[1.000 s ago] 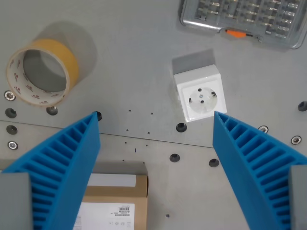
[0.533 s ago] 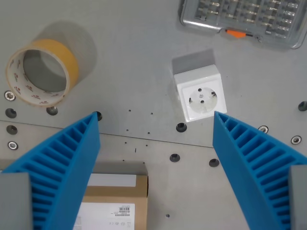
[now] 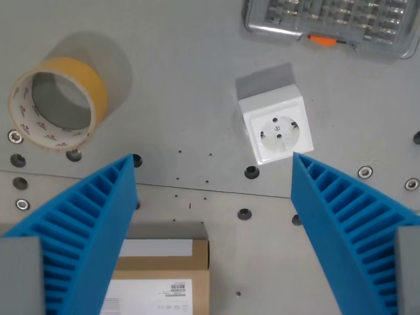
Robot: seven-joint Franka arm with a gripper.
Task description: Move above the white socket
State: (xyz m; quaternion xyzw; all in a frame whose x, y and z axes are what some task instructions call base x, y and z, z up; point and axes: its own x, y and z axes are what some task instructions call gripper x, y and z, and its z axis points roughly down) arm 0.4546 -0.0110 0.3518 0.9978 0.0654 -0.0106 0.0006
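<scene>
The white socket (image 3: pixel 275 129) is a square block with a round recessed face, lying on the grey metal table right of centre in the wrist view. My gripper (image 3: pixel 213 164) hangs above the table, open, with nothing between its ribbed blue fingers (image 3: pixel 85 230). The right finger's tip (image 3: pixel 308 167) reaches just below the socket's lower right corner in the picture. The socket lies above and to the right of the midpoint between the fingertips.
A roll of tan tape (image 3: pixel 56 102) stands at the upper left. A clear plastic bit case (image 3: pixel 335 23) with an orange part lies along the top right edge. A cardboard box (image 3: pixel 161 275) with a white label sits at the bottom. Bolt holes dot the table (image 3: pixel 184 65).
The whole scene has shifted slightly, showing a small camera move. The socket now sits a little higher and further right in the picture. The fingers look unchanged.
</scene>
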